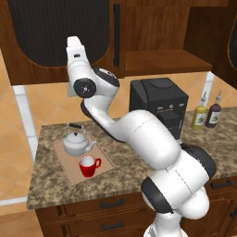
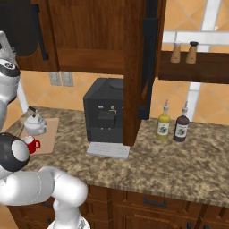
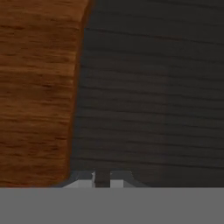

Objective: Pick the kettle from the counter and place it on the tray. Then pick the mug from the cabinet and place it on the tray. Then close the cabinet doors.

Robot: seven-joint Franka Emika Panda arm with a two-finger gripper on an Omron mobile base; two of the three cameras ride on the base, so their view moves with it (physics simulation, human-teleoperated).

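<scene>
The silver kettle (image 1: 76, 141) (image 2: 35, 125) and the red mug (image 1: 89, 165) (image 2: 30, 144) both stand on the wooden tray (image 1: 105, 163) (image 2: 49, 132) at the left end of the granite counter (image 1: 125, 178). My arm reaches up to the cabinet's left door (image 1: 41, 32) (image 2: 18, 27). The gripper (image 1: 73, 42) (image 3: 102, 180) is held right against that door. Seen from the hand, its tips are nearly together with nothing between them, facing the black mesh panel (image 3: 153, 96) and the wood frame (image 3: 37, 87). The right door (image 2: 150, 58) stands swung out, and the cabinet shelf (image 1: 159, 61) is exposed.
A big black coffee machine (image 1: 159, 104) (image 2: 107, 112) sits mid-counter under the open cabinet. A yellow bottle (image 1: 200, 115) (image 2: 164, 125) and a dark bottle (image 1: 214, 113) (image 2: 181, 127) stand to its right. Two shakers (image 2: 183, 53) sit on a side shelf. Drawers (image 1: 111, 203) run below.
</scene>
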